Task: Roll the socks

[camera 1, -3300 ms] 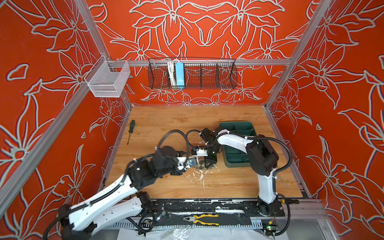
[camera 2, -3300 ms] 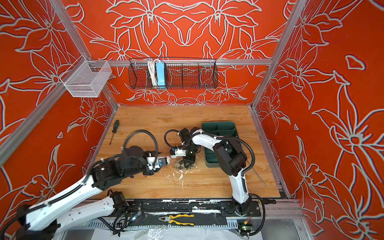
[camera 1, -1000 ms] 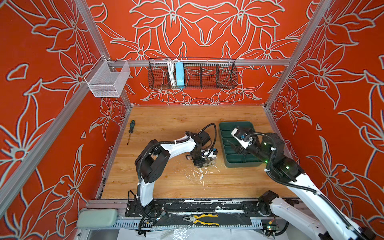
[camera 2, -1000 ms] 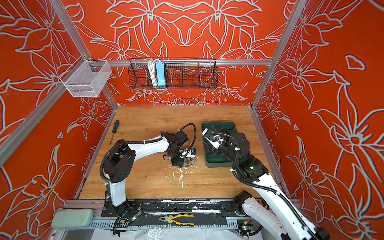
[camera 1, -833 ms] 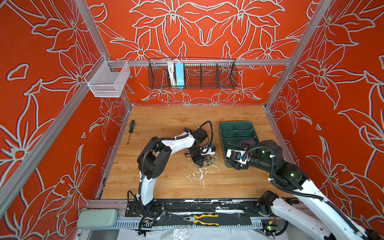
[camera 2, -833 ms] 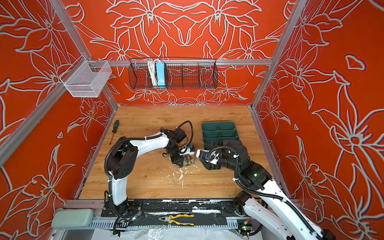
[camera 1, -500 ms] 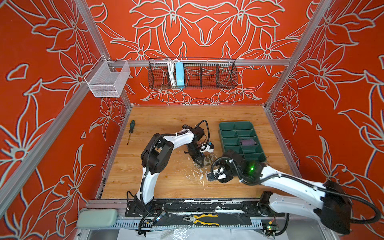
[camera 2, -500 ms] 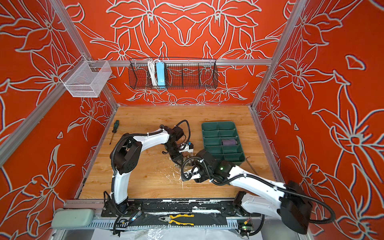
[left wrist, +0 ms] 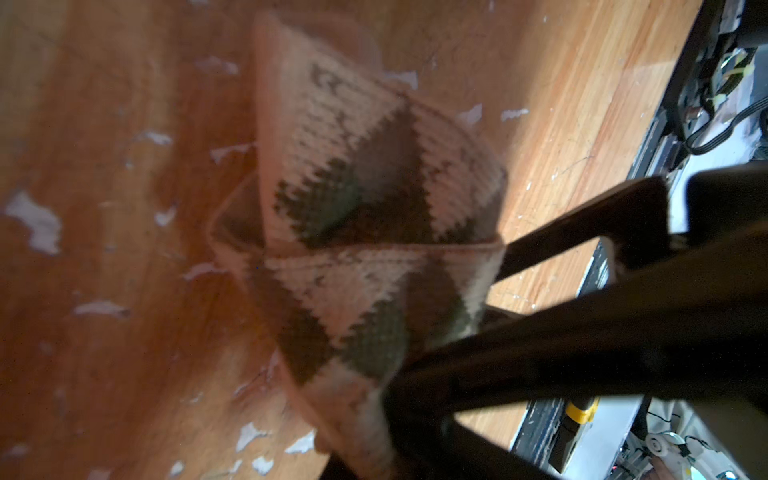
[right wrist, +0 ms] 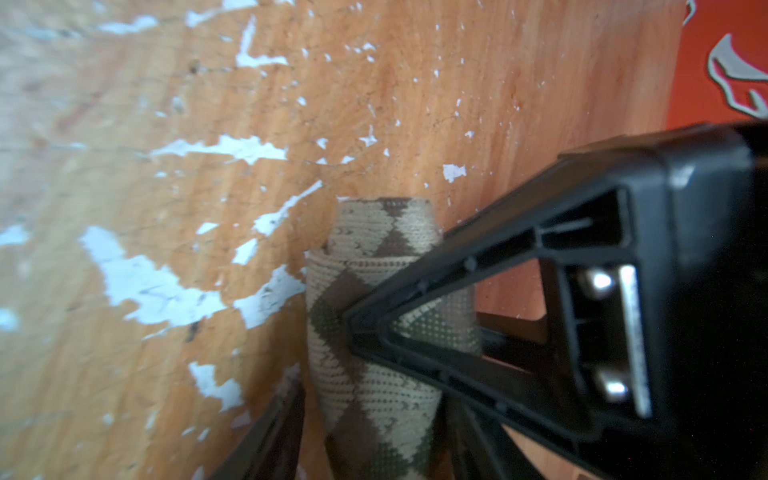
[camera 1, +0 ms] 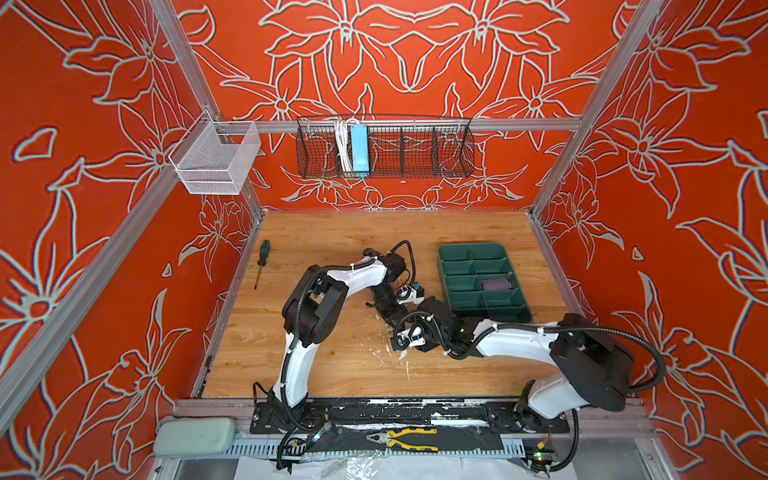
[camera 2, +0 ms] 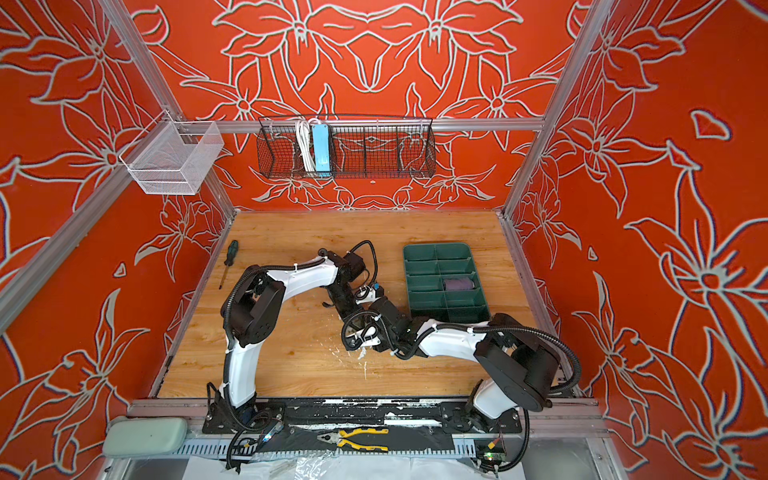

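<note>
The beige-olive argyle sock (right wrist: 374,374), partly rolled, lies on the wooden table at the middle. My left gripper (left wrist: 386,415) is shut on one end of it (left wrist: 353,257). My right gripper (right wrist: 374,415) has a finger on each side of the roll, pressed against it. In both top views the two grippers (camera 1: 392,318) (camera 1: 405,336) meet over the sock and hide it. The purple sock (camera 1: 494,284) (camera 2: 458,284) lies rolled in a compartment of the green tray (camera 1: 469,253).
A screwdriver (camera 1: 261,262) lies by the left wall. A black wire basket (camera 1: 384,151) and a white mesh basket (camera 1: 216,162) hang on the walls. Pliers (camera 1: 409,438) rest on the front rail. White scuffs mark the table around the sock.
My right arm swung from the green tray to the table's middle and narrowed its jaws around the argyle sock. The left gripper kept its hold in the same place.
</note>
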{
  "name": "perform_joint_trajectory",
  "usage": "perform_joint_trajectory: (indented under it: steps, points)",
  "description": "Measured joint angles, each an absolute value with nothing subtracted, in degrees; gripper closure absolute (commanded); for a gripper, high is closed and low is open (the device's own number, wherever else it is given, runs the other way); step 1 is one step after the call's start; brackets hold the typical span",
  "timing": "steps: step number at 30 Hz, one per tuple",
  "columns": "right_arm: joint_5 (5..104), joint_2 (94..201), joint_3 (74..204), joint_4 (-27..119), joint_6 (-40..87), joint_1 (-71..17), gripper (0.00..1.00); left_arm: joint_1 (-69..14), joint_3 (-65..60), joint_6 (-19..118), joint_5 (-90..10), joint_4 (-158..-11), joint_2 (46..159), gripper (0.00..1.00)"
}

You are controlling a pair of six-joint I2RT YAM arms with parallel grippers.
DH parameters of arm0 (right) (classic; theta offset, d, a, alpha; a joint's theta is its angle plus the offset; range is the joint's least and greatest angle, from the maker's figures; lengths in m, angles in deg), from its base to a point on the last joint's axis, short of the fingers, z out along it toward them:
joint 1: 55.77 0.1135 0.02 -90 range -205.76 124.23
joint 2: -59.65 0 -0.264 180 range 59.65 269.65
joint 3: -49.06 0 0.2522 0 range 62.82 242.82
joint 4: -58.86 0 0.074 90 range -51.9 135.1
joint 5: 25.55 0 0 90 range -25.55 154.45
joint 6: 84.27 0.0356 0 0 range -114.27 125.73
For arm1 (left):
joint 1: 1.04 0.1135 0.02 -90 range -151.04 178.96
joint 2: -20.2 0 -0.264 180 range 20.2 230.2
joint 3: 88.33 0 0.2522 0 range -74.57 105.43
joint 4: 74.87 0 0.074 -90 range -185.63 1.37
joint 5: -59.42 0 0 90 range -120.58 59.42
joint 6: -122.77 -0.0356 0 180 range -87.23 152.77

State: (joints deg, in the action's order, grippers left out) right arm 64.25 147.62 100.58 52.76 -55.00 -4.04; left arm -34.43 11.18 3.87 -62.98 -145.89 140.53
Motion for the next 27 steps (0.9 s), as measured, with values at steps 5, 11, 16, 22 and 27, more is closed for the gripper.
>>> perform_joint_trajectory:
  steps: [5,11,16,22,27]
  points:
    - [65.4,149.4,101.9,53.1,-54.0,-4.0,0.78,-34.4,11.5,4.2,-62.7,-146.6,140.6,0.95]
    - [66.8,150.3,103.9,50.4,-52.6,-3.9,0.95,-34.0,11.6,4.1,-62.7,-146.7,140.6,0.86]
    - [67.7,150.3,104.9,48.1,-50.5,-3.6,1.0,-34.0,11.1,3.8,-62.7,-146.3,140.2,0.78]
    - [68.9,149.1,105.1,45.7,-46.9,-3.2,1.0,-34.3,9.2,2.7,-63.2,-144.4,138.3,0.69]
    - [70.0,147.3,104.7,43.0,-44.2,-3.2,1.0,-35.0,7.6,1.6,-64.2,-142.8,136.7,0.65]
